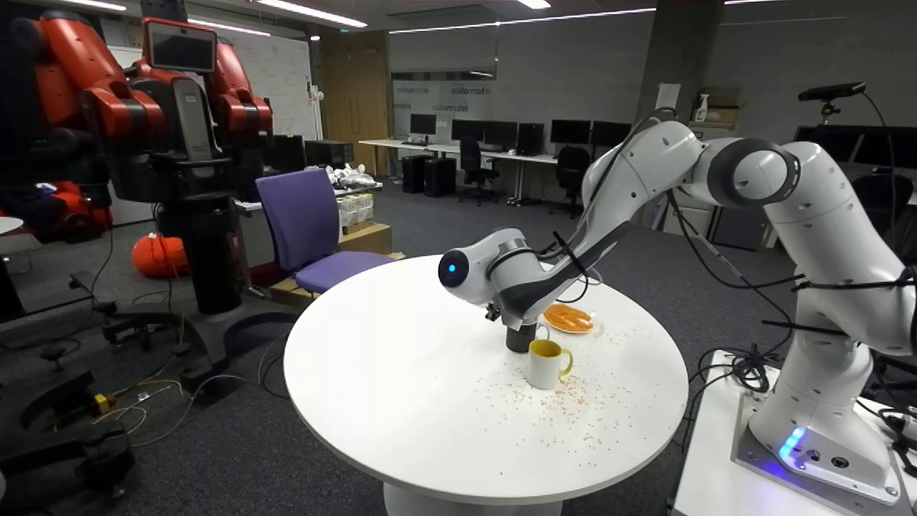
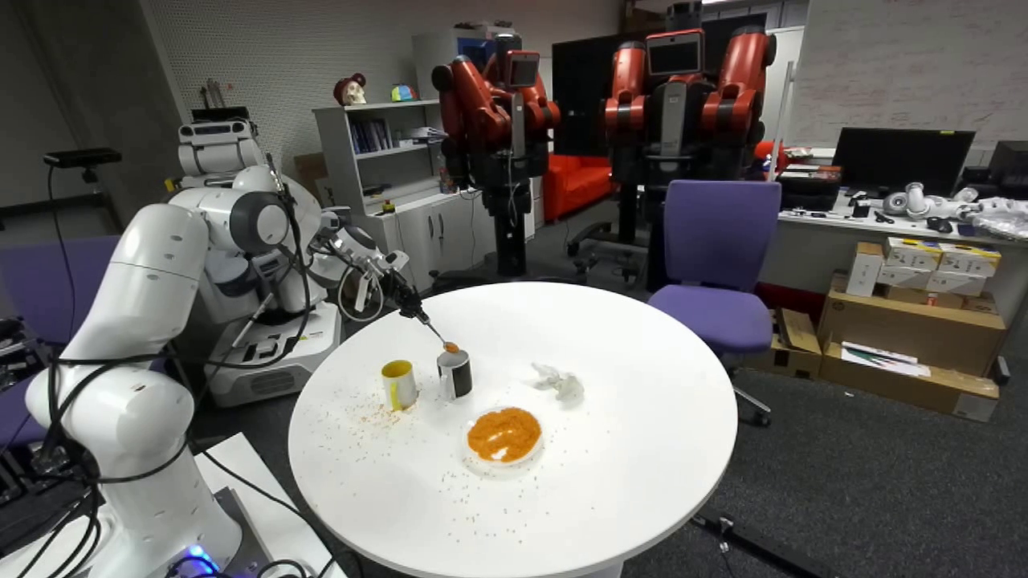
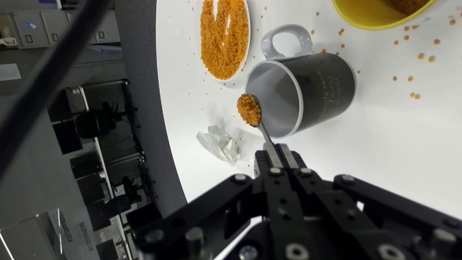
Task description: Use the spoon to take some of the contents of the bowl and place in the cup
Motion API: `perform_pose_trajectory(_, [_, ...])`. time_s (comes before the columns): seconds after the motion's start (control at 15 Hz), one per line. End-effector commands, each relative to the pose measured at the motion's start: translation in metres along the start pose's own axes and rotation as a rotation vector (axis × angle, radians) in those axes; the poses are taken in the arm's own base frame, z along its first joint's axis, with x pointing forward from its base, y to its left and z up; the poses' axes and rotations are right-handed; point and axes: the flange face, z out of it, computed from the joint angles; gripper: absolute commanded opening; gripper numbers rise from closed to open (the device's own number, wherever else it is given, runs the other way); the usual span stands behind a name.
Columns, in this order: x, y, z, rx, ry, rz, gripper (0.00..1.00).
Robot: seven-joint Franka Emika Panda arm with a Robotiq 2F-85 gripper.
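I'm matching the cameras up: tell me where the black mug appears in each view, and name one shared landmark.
In an exterior view: black mug, just right of centre, lower half, top hidden.
In an exterior view: black mug, left of centre, lower half.
Wrist view: black mug, above and right of centre.
Shared landmark: yellow-lined mug, in all three.

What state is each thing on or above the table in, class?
Shallow round white bowl: spread with orange grains, bare patches.
Black cylindrical mug: upright, inner bottom hidden.
White cylindrical mug, yellow inside: upright, contents visible.
Silvery metal spoon: heaped with grains, near the black mug's rim.
Black gripper: shut on the spoon.
White sheet, paper or plastic: crumpled.
Round white tabletop: grain-strewn.
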Motion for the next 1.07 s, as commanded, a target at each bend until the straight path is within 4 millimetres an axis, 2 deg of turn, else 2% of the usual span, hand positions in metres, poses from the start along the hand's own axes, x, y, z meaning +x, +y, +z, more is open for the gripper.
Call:
perform_pose_trajectory(0.0, [0.009,0.004,0.000,0.042,-0.020,-0.005,0.01])
perform_pose_trajectory(0.6, [0.019,0.005,0.003,0.131,-0.055,0.027,0.01])
perform_pose_trajectory(1.0, [0.034,0.016,0.014,0.191,-0.076,0.061,0.01])
